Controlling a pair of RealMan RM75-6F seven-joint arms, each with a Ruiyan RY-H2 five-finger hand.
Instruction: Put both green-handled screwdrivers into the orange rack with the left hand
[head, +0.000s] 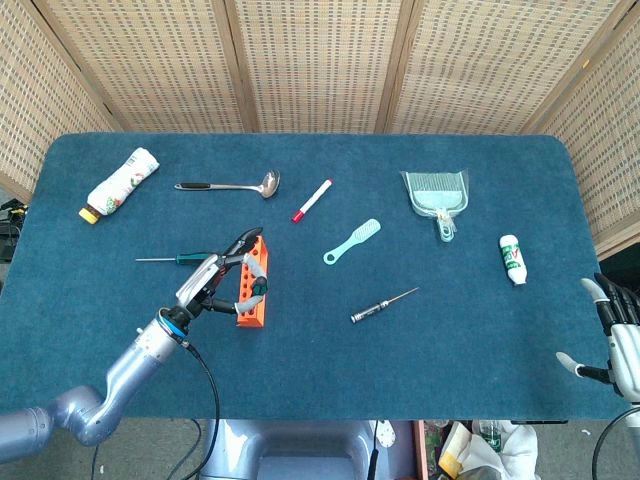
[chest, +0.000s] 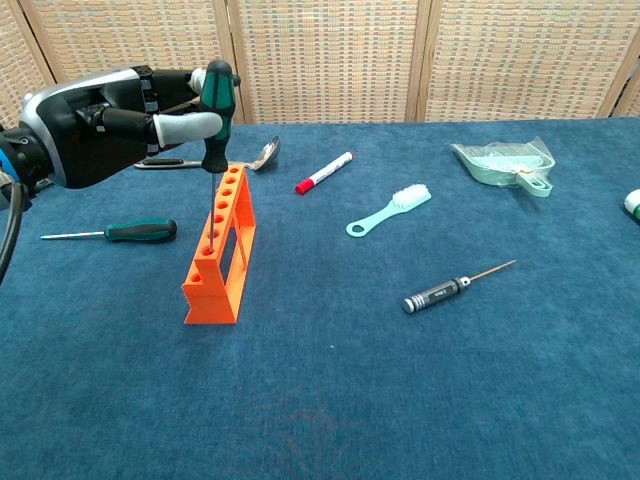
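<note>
My left hand (chest: 110, 120) (head: 215, 280) grips a green-handled screwdriver (chest: 215, 105) upright over the orange rack (chest: 222, 245) (head: 252, 283). Its shaft runs down into a hole near the rack's front end. A second green-handled screwdriver (chest: 112, 232) (head: 172, 259) lies flat on the blue cloth to the left of the rack, apart from the hand. At the lower right edge of the head view, my right hand (head: 615, 340) rests with fingers spread and nothing in it.
A black screwdriver (chest: 452, 287) lies right of the rack. A ladle (head: 228, 184), a red marker (head: 311, 200), a teal brush (head: 352, 241), a dustpan (head: 436, 195) and two white bottles (head: 121, 183) (head: 512, 258) are spread over the table's far half.
</note>
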